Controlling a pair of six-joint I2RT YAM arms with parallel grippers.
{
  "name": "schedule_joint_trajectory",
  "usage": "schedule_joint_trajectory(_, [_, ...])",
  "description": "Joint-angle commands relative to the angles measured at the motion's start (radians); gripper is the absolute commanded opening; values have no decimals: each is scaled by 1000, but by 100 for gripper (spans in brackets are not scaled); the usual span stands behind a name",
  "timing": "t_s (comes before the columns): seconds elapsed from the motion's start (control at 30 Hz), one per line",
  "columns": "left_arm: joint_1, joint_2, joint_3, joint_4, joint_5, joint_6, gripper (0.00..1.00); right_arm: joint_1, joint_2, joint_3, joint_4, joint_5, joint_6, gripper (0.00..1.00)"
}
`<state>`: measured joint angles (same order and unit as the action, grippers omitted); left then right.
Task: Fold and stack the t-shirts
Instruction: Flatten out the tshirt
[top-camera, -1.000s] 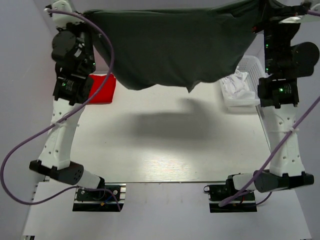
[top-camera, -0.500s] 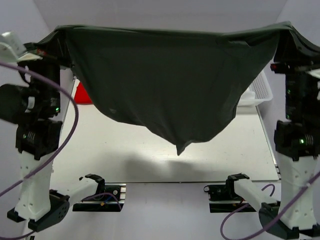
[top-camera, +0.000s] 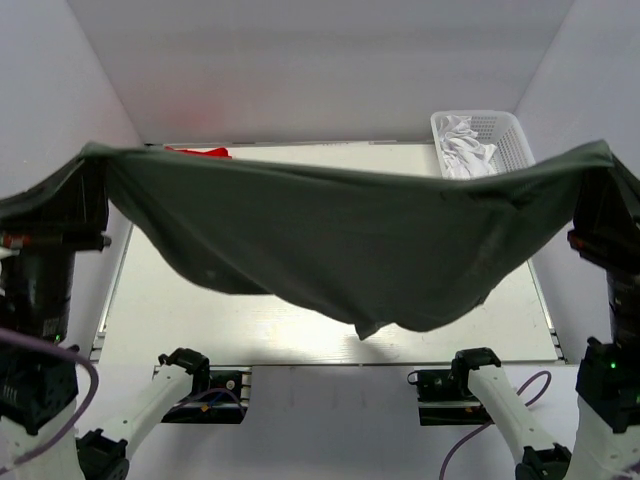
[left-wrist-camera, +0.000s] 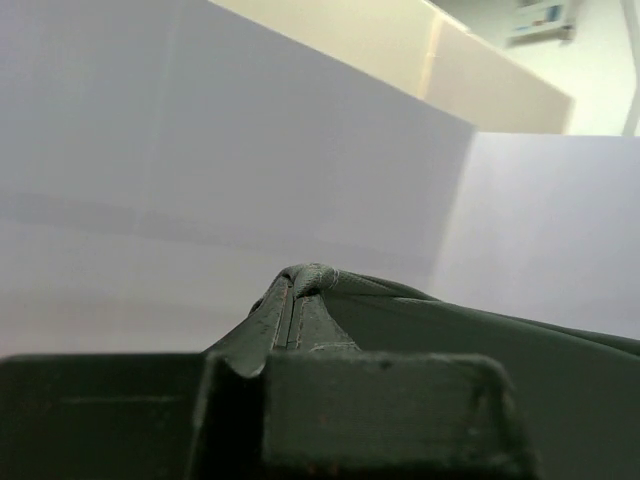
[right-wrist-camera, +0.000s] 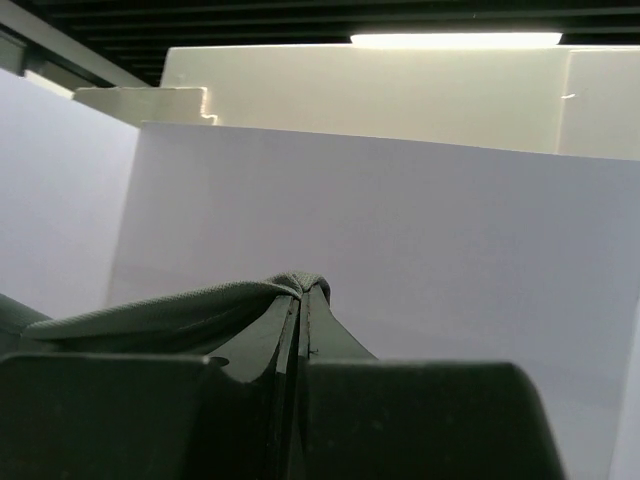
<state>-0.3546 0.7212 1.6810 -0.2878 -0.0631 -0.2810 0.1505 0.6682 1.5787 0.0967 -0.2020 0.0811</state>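
The charcoal t-shirt (top-camera: 340, 240) hangs stretched left to right, the left jaws and right jaws each clenched on an upper corner. Its middle sags above the tabletop (top-camera: 280, 342). The red t-shirt (top-camera: 200, 152) lies far-left behind it.

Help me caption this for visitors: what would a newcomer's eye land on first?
A grey shirt hangs stretched in the air across the whole scene and sags over the table. The left gripper and right gripper each pinch one end. Behind it lie a red shirt, far left, and a white basket, far right.
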Motion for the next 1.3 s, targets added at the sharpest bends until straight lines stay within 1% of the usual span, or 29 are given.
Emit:
schedule_joint_trajectory(0.0, [8,-48,-46,-5,92,-64,0,-5,-36,-14,-35,-42,37,0])
schedule_joint_trajectory(0.1, [17,-101,-99,6,140,-95,0,-5,-93,-51,-25,-34,49,0])
schedule_joint_trajectory(0.13, [17,-112,-113,16,153,-104,0,-5,-102,-92,-20,-31,54,0])
schedule_joint_trajectory(0.2, [17,-123,-135,16,154,-115,0,-5,-119,-108,-31,-17,62,0])
schedule_joint_trajectory(0.3, [17,-123,-156,-8,154,-136,0,-3,-122,-150,-40,-8,74,0])
schedule_joint_trajectory(0.43, [17,-114,-225,-30,163,-147,0,-2,-119,-230,-8,-7,109,0])
schedule_joint_trajectory(0.5, [17,-114,-259,-42,102,-165,0,-3,-114,-302,20,-1,126,0])
schedule_joint_trajectory(0.53, [17,-114,-294,-42,77,-165,0,-2,-114,-368,46,18,131,0])
schedule_joint_trajectory(0.6, [17,-114,-337,-54,21,-193,0,-6,-98,-402,60,39,157,0])
schedule_joint_trajectory(0.63, [17,-114,-387,-54,8,-193,0,-3,-90,-416,58,48,161,0])
schedule_joint_trajectory(0.67, [17,-114,-417,-44,-1,-205,0,-2,-87,-471,61,64,169,0])
schedule_joint_trajectory(0.7, [17,-114,-479,-10,-12,-216,0,0,-62,-491,86,65,180,0])
schedule_joint_trajectory(0.73, [17,-99,-507,11,-12,-216,0,-2,-53,-529,95,69,198,0])
schedule_joint_trajectory(0.83, [17,-27,-537,3,-36,-230,0,-3,3,-617,164,52,229,0])
schedule_joint_trajectory(0.87, [17,37,-537,3,-70,-230,0,-2,33,-644,193,40,233,0])
schedule_joint_trajectory(0.9, [8,69,-561,3,-84,-230,0,-2,47,-666,208,36,236,0])
schedule_joint_trajectory(0.97, [8,122,-593,51,-93,-230,0,-2,120,-677,228,38,241,0])
schedule_joint_trajectory(1.0, [8,165,-634,85,-93,-230,0,-2,140,-678,228,36,243,0])
schedule_joint_trajectory(1.03, [8,187,-648,135,-93,-219,0,0,196,-678,230,39,237,0])
schedule_joint_trajectory(1.1, [8,224,-673,180,-95,-219,0,-5,238,-674,242,36,227,0])
schedule_joint_trajectory(1.13, [8,262,-673,212,-118,-219,0,-2,298,-671,248,39,220,0])
schedule_joint_trajectory(1.23, [8,331,-664,239,-185,-208,0,-2,382,-629,256,42,206,0])
schedule_joint_trajectory(1.27, [8,384,-652,248,-223,-195,0,-2,428,-619,256,41,198,0])
